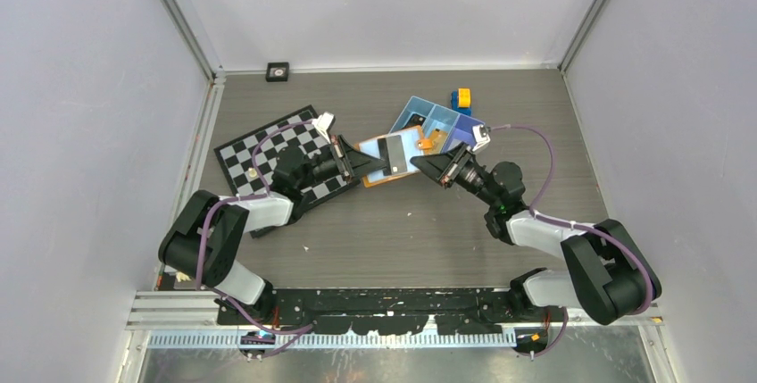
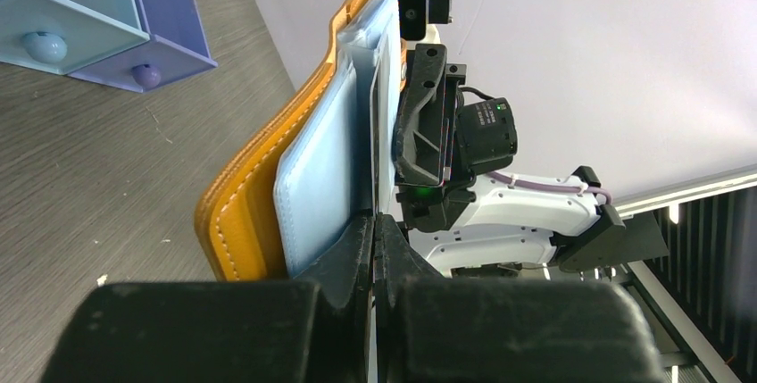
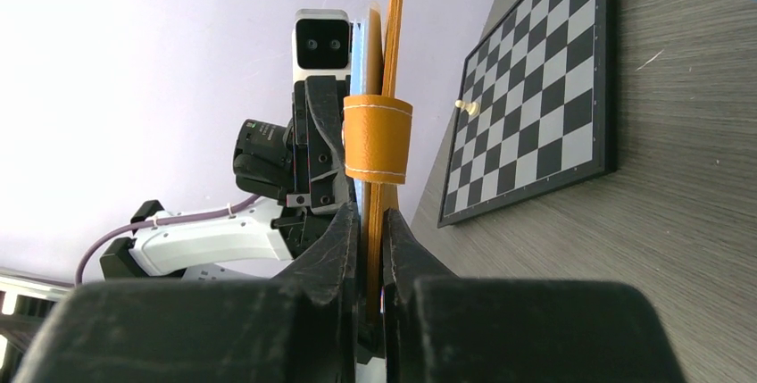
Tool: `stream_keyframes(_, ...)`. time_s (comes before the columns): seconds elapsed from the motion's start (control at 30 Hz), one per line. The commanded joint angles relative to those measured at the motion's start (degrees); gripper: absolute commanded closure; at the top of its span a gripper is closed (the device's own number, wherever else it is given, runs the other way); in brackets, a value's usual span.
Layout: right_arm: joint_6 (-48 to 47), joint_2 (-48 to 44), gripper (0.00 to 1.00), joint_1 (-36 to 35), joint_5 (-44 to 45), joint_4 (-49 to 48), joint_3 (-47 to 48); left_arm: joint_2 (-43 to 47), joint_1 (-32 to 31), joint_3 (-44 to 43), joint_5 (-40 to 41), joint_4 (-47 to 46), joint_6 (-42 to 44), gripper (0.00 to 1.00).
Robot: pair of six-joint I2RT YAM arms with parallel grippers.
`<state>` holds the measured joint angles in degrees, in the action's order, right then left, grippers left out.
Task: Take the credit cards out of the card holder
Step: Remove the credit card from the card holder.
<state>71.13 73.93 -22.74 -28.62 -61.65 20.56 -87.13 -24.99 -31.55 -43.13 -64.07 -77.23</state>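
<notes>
The orange card holder (image 1: 403, 144) is open and held off the table between both grippers, in front of the blue tray. Its pale blue-grey sleeves face up, with a dark band across them. My left gripper (image 1: 373, 162) is shut on a thin inner leaf of the holder (image 2: 373, 133); I cannot tell whether it is a sleeve or a card. The orange cover (image 2: 241, 213) and a pale blue sleeve (image 2: 321, 169) lie beside the jaws. My right gripper (image 1: 420, 162) is shut on the orange cover (image 3: 375, 195), just below the closing tab (image 3: 378, 137). A dark thing, perhaps a loose card, shows in the tray.
A blue three-compartment tray (image 1: 433, 124) stands just behind the holder and also shows in the left wrist view (image 2: 98, 17). A yellow-and-blue block (image 1: 461, 99) stands behind it. A chessboard (image 1: 277, 155) lies under the left arm, with a small pawn (image 3: 461, 106) on it. A small black square (image 1: 278, 71) lies at the back wall.
</notes>
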Motion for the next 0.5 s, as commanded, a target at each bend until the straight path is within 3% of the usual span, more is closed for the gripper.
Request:
stream_keyframes(0.0, 1.2, -1.5, 1.0, 0.9, 1.4, -6.4, -0.6, -0.1, 0.4, 0.1, -0.8, -2.4, 0.5, 1.0)
stream_keyframes(0.17, -2.7, -7.3, 1.0, 3.5, 6.7, 6.8, -1.5, 0.2, 1.1, 0.3, -0.5, 0.1, 2.0, 1.0)
stream_keyframes(0.37, -14.1, -20.5, 0.99, 4.4, 21.0, 35.8, 0.9, 0.6, 1.3, -1.9, 0.4, 12.2, 8.3, 1.0)
stream_keyframes(0.47, -17.5, -25.6, 1.0, 5.6, 28.1, 42.5, 1.0, -0.2, 1.3, -5.5, 0.1, 21.3, 12.9, 1.0)
